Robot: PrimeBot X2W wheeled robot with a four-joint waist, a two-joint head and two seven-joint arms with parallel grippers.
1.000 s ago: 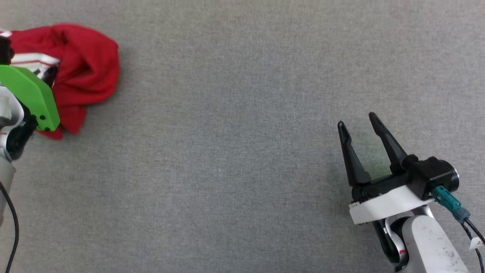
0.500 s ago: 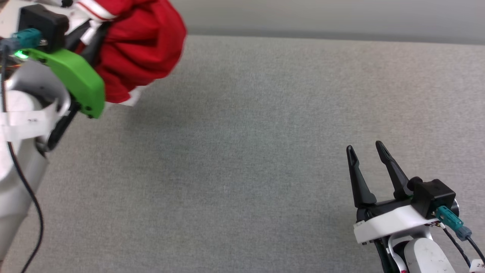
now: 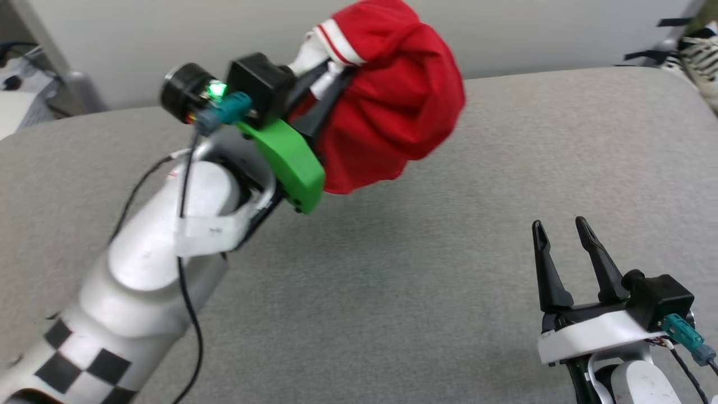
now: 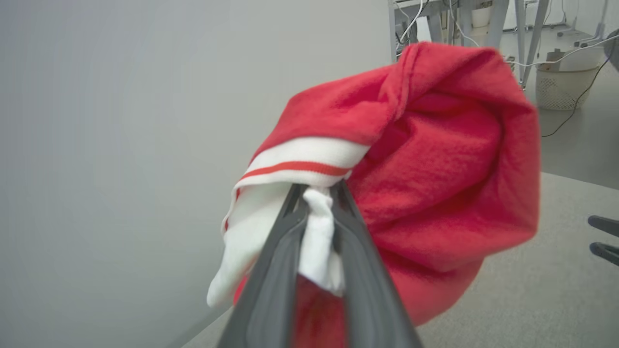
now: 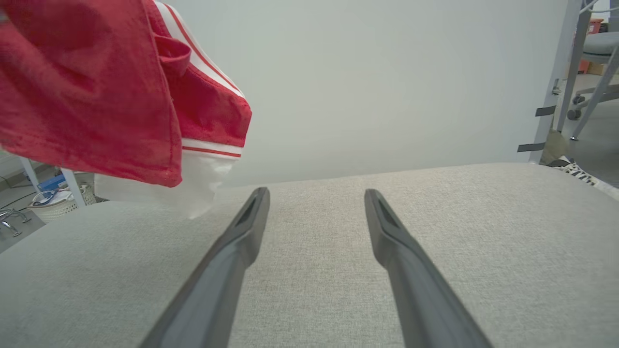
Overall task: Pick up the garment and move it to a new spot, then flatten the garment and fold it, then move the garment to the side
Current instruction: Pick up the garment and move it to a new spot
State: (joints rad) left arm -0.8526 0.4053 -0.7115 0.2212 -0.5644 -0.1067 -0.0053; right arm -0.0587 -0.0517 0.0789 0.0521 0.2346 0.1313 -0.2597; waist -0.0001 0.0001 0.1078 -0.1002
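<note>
A grey fabric-covered surface [image 3: 392, 292] with rounded far corners stretches wide.

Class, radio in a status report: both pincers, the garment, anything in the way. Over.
Left pincer shut on garment, held aloft, bunched. Right pincer open, empty. Nothing in the way on grey surface.
</note>
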